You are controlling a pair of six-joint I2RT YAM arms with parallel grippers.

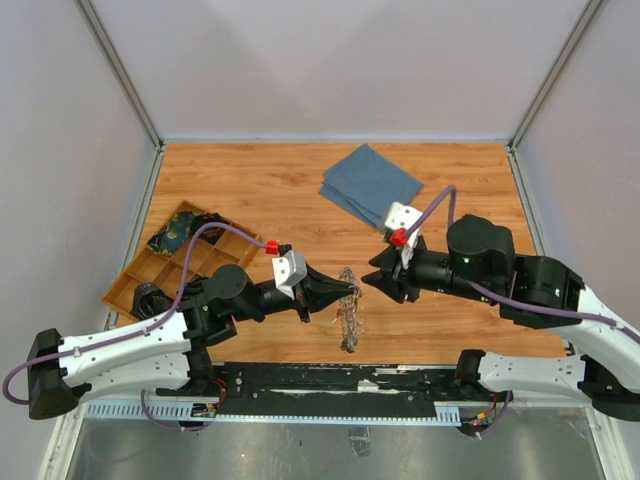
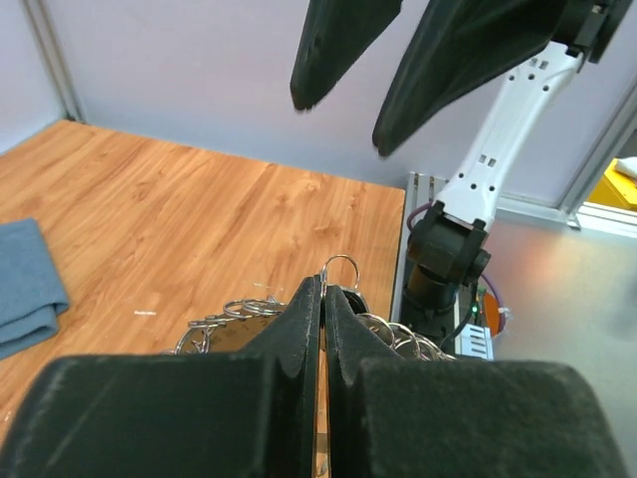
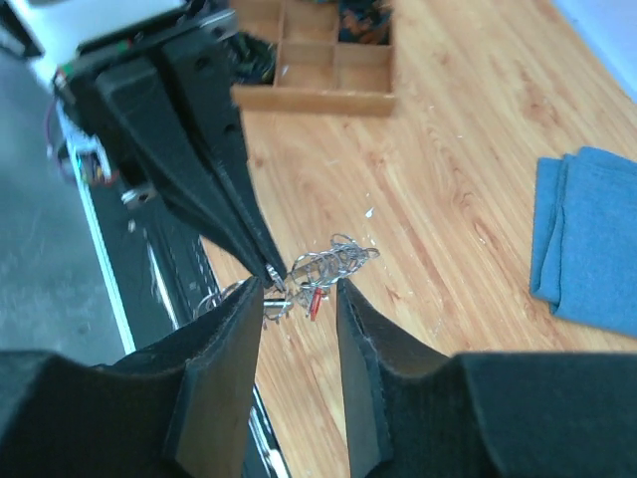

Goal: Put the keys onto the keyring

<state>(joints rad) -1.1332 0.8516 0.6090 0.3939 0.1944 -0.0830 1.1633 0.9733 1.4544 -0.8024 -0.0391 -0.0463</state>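
Observation:
The keyring (image 1: 349, 310) is a tangle of silvery wire loops held up over the wooden table by my left gripper. It also shows in the right wrist view as the keyring (image 3: 336, 261) and in the left wrist view as the keyring (image 2: 235, 312). My left gripper (image 1: 352, 290) is shut on a small split ring (image 2: 341, 267) that sticks up from its tips over the tangle. A red-tagged key (image 3: 315, 300) and a silvery key (image 3: 275, 296) are at the tangle's edge. My right gripper (image 3: 299, 299) stands open just right of the tangle, nothing between its fingers (image 2: 448, 70).
A wooden compartment tray (image 1: 165, 268) with small items sits at the left of the table. A folded blue cloth (image 1: 370, 185) lies at the back centre. The black rail (image 1: 330, 380) with both arm bases runs along the near edge.

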